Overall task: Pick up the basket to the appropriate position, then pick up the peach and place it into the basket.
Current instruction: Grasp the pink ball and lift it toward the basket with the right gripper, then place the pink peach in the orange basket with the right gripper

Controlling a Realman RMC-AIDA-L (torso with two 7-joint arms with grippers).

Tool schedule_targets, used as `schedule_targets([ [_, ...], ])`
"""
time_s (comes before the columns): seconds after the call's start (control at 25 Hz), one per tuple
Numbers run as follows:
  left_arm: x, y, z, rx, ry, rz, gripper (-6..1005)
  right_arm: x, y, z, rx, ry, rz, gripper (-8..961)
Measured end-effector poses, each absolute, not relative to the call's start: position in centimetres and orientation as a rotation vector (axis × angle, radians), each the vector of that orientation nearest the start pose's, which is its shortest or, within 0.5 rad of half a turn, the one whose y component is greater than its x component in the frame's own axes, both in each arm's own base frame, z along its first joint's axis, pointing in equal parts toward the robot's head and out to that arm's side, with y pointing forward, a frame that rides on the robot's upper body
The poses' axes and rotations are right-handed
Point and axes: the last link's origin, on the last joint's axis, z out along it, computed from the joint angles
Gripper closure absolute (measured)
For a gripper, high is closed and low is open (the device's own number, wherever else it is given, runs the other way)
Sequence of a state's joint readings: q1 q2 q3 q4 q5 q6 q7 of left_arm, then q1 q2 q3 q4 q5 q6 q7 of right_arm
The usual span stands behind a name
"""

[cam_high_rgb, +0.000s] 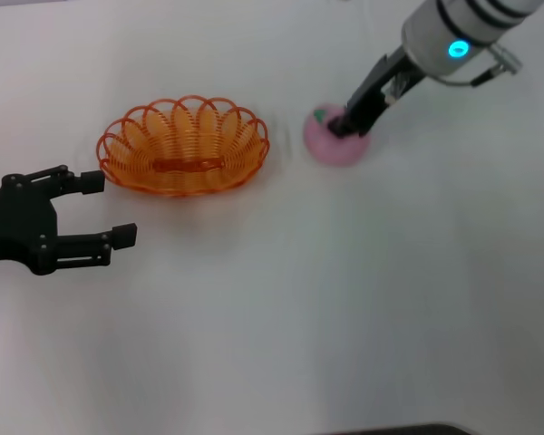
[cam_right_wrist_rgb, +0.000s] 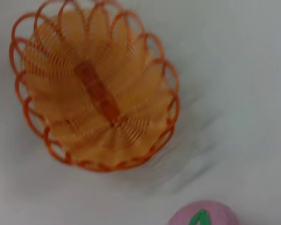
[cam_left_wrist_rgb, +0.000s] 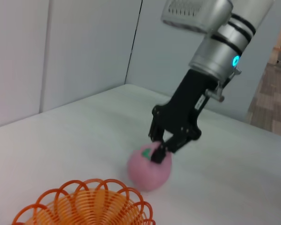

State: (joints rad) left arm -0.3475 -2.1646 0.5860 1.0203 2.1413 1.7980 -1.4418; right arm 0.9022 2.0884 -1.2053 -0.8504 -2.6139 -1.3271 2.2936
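The orange basket (cam_high_rgb: 183, 177) stands upright on the white table, left of centre; it also shows in the left wrist view (cam_left_wrist_rgb: 84, 201) and the right wrist view (cam_right_wrist_rgb: 98, 93). It holds nothing. The pink peach (cam_high_rgb: 331, 145) with its green leaf mark rests on the table to the basket's right, and shows in the left wrist view (cam_left_wrist_rgb: 147, 171) and the right wrist view (cam_right_wrist_rgb: 203, 216). My right gripper (cam_high_rgb: 343, 124) is closing, its tips down at the peach's top (cam_left_wrist_rgb: 158, 152). My left gripper (cam_high_rgb: 111, 208) is open and empty, just in front of the basket's left end.
The white table (cam_high_rgb: 344, 299) stretches wide in front of the basket and the peach. A pale wall stands behind the table in the left wrist view (cam_left_wrist_rgb: 61, 47).
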Motion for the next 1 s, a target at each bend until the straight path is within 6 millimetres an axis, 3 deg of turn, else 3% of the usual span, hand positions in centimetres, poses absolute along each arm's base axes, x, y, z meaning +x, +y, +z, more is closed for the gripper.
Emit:
schedule_targets([
  [0.2, -28.3, 27.1, 3.2, -2.750, -0.629, -0.591, 111, 14.8, 42.1, -0.6, -2.664, 0.733, -0.263, 850],
  [0.36, -28.4, 27.1, 3.2, -2.750, -0.633, -0.590, 110, 12.3, 42.1, -0.1, -2.709, 0.694, -0.073, 866],
  [0.56, -28.4, 27.1, 3.3, -2.751, -0.636, -0.591, 110, 10.3, 42.2, -3.1, -2.768, 0.617, -0.014, 886],
  [0.8, -28.2, 27.1, 3.1, -2.755, -0.637, -0.601, 110, 9.8, 42.4, -7.9, -2.801, 0.575, -0.064, 898],
  [1.0, -28.2, 27.1, 2.8, -2.757, -0.651, -0.613, 110, 10.1, 42.1, -9.4, -2.828, 0.570, -0.088, 811],
])
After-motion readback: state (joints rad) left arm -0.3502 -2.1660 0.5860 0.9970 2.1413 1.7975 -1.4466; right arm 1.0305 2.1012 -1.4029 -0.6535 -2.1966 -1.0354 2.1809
